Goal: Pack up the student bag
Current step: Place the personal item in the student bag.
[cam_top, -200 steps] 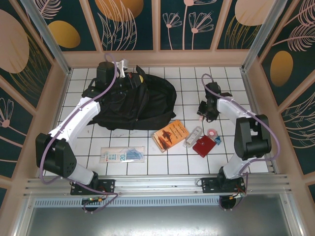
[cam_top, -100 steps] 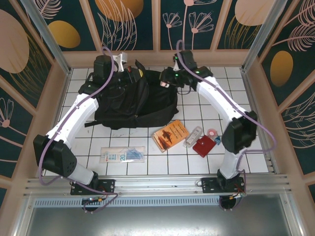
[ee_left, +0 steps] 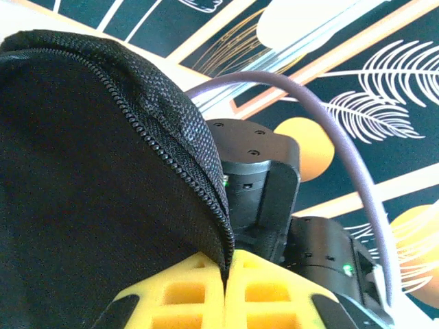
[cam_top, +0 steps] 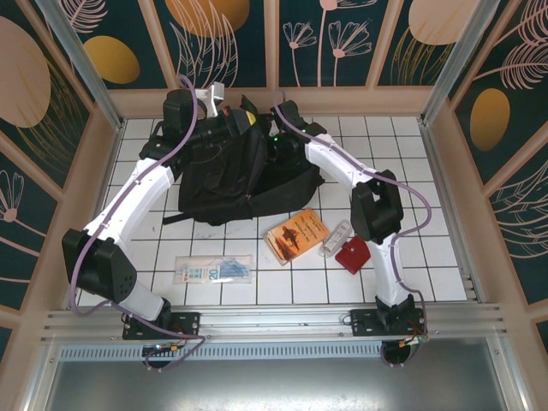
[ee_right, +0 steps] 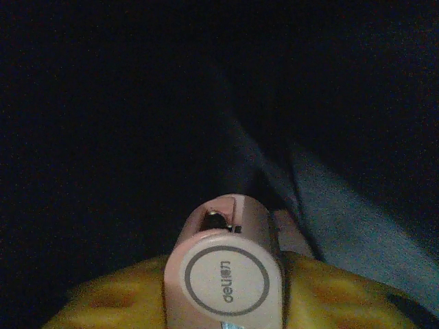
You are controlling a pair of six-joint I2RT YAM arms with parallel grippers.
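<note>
1 student bag [cam_top: 227, 184], black, at the far left-centre of the white tiled table [cam_top: 428, 171], with 2 arms at its mouth.
At the opening, the left gripper [ee_left: 225, 277] has its yellow fingers together, clamped on the bag's zipper edge and holding it raised; the right arm's black housing [ee_left: 257, 178] stands just behind. The right gripper [ee_right: 226, 301] is inside the dark bag, opening around a pink case [ee_right: 223, 274] marked "deli" that touches both fingers. Loose on the tiles near the bag: 1 orange book [cam_top: 296, 235], 1 clear tube [cam_top: 336, 238] beside it, 1 red pouch [cam_top: 352, 256], and 1 clear packet [cam_top: 214, 271] further left.
</note>
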